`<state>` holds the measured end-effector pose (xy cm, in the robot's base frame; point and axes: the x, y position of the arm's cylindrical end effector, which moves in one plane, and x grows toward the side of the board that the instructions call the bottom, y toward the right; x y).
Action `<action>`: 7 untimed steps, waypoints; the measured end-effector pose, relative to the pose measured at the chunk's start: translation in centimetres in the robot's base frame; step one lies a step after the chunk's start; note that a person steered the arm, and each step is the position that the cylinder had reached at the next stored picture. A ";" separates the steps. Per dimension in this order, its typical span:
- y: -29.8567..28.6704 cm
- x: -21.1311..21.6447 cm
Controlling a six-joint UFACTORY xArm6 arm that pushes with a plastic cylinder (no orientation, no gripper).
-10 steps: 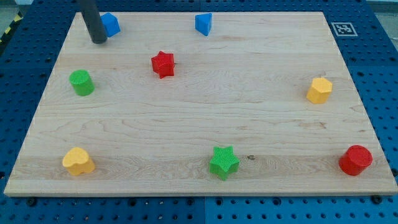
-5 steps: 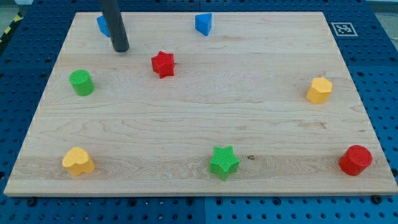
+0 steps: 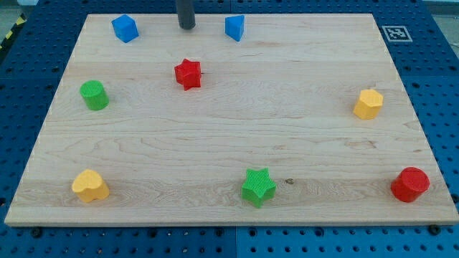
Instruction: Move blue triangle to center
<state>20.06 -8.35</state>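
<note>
The blue triangle (image 3: 234,27) sits near the top edge of the wooden board (image 3: 229,143), a little right of the middle. My tip (image 3: 186,26) rests on the board just left of the blue triangle, a short gap away and not touching it. A blue cube (image 3: 125,28) lies further left, near the top left corner.
A red star (image 3: 188,73) lies below my tip. A green cylinder (image 3: 94,94) is at the left, a yellow heart (image 3: 90,185) at bottom left, a green star (image 3: 258,187) at bottom middle, a red cylinder (image 3: 410,184) at bottom right, a yellow hexagon (image 3: 368,104) at the right.
My tip has moved from beside the blue cube rightward and up along the top edge toward the blue triangle. No block has moved.
</note>
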 end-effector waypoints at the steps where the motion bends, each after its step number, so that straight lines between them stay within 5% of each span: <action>1: 2.3 -0.7; 2: 5.5 -0.5; 6: 15.3 12.2; 7: 15.3 12.2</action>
<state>32.29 6.93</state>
